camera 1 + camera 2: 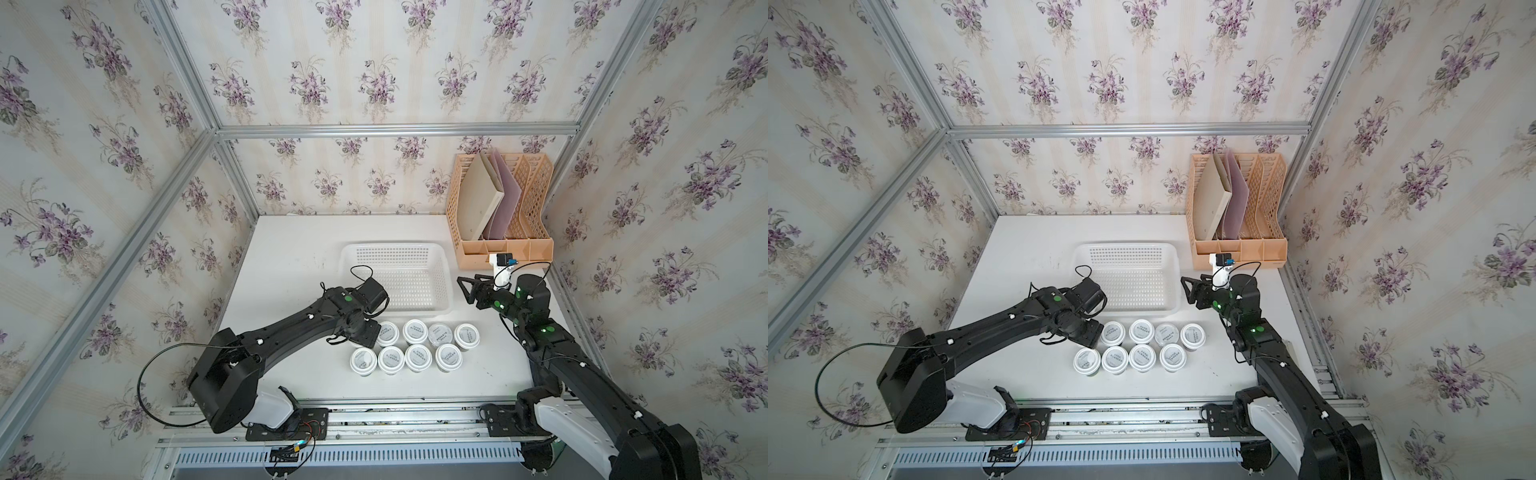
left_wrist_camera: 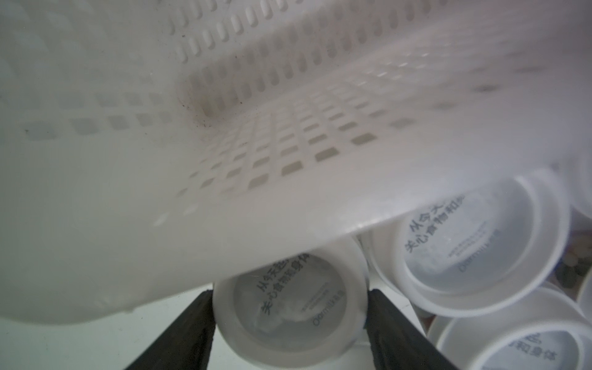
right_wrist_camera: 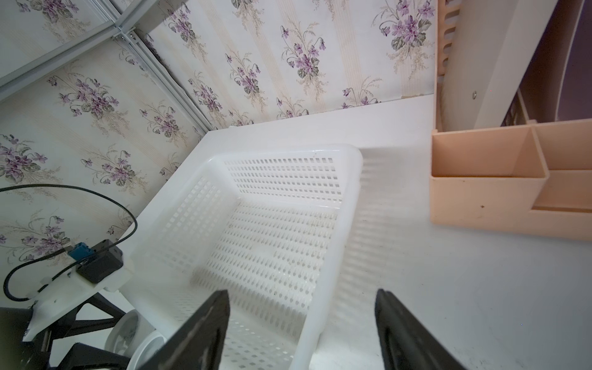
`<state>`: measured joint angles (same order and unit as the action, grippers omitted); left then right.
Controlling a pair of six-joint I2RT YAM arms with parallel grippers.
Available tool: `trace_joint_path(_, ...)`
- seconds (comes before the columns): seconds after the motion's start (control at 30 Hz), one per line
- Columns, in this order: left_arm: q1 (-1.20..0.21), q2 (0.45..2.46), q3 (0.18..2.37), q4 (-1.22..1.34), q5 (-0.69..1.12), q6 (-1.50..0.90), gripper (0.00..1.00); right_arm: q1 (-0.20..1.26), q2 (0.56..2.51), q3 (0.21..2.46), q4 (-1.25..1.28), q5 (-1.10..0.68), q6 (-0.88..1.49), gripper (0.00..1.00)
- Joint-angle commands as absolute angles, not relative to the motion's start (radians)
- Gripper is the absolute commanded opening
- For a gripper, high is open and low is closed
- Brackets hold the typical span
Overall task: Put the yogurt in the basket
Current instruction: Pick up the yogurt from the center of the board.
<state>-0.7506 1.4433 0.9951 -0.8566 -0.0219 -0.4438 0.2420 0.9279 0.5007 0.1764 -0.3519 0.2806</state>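
Several yogurt cups (image 1: 418,358) (image 1: 1142,358) with white lids stand in two rows in front of the white perforated basket (image 1: 392,246) (image 1: 1125,246). My left gripper (image 1: 362,332) (image 1: 1088,332) reaches down at the left end of the back row, and its body hides the cup there in both top views. In the left wrist view my left gripper (image 2: 290,294) is closing on a yogurt (image 2: 288,317), a black finger on either side of its lid rim, just under the basket's rim (image 2: 192,243). My right gripper (image 1: 467,286) (image 1: 1192,286) (image 3: 301,293) hangs open and empty over the basket's right wall (image 3: 352,192).
A peach-orange file rack (image 1: 536,245) (image 1: 1266,245) (image 3: 480,198) with folders stands at the back right against the wall. More cups (image 2: 480,250) crowd close beside the one between my left fingers. Papered walls and aluminium rails close in the table on three sides.
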Motion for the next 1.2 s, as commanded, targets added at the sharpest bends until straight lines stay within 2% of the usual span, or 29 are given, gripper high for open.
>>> trace_joint_path(0.0,-0.75,1.446,1.002,-0.855,-0.037,-0.441,0.76,0.245,0.923,0.506,0.184,-0.361,0.27,0.76)
trace_joint_path(0.47,-0.748,1.439,0.986,-0.858,-0.05,-0.438,0.67,0.246,0.92,0.508,0.179,-0.362,0.27,0.76)
trace_joint_path(1.17,-0.68,1.287,0.992,-1.004,-0.091,-0.399,0.67,0.249,0.93,0.508,0.182,-0.365,0.273,0.76)
